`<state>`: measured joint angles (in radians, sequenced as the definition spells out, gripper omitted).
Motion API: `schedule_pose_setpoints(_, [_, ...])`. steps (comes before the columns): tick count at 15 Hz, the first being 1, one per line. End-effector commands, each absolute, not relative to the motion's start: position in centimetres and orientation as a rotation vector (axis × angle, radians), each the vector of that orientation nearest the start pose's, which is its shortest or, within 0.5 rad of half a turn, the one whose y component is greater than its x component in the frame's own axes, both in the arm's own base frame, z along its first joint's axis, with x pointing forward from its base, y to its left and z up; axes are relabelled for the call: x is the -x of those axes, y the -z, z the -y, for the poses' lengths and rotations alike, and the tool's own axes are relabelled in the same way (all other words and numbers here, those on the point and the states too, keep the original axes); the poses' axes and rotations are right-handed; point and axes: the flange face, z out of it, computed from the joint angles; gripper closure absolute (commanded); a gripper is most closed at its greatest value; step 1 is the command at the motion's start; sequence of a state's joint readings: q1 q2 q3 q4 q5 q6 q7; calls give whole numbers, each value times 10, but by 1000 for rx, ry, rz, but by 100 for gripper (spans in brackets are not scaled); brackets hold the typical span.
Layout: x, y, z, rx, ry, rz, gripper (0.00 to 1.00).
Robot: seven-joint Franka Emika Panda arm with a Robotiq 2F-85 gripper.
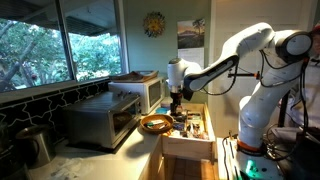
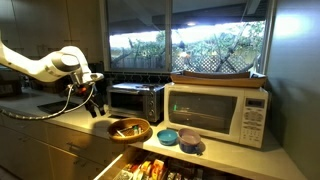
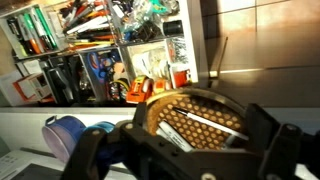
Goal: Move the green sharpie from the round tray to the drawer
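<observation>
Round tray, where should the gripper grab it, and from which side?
Pinch the raised rim of the round tray from straight above, with the rim between the jaws. It is shallow and lies flat, so the rim is probably the only edge to grip.

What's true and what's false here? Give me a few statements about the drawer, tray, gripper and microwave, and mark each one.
1. The drawer is open. True.
2. The gripper is inside the drawer. False: it hangs above the counter, beside the tray.
3. The tray sits on the counter. True.
4. The microwave door is open. False: it is shut.
</observation>
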<state>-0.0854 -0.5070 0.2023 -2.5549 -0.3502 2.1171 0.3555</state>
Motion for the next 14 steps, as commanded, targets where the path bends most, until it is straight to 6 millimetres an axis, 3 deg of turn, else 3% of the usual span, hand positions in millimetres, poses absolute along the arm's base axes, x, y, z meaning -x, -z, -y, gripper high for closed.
schedule_pose_setpoints(1, [-393,-442,-21,3523,229,-190,0])
schedule_pose_setpoints(5, [-393,-442,-19,3520,229,-194,0])
schedule_pose_setpoints(7, [-394,-434,-7,3566,195,101,0])
schedule_pose_setpoints(11, [-393,-429,43,3488,163,468,0])
schedule_pose_setpoints(14, [-403,-432,79,3359,313,639,0])
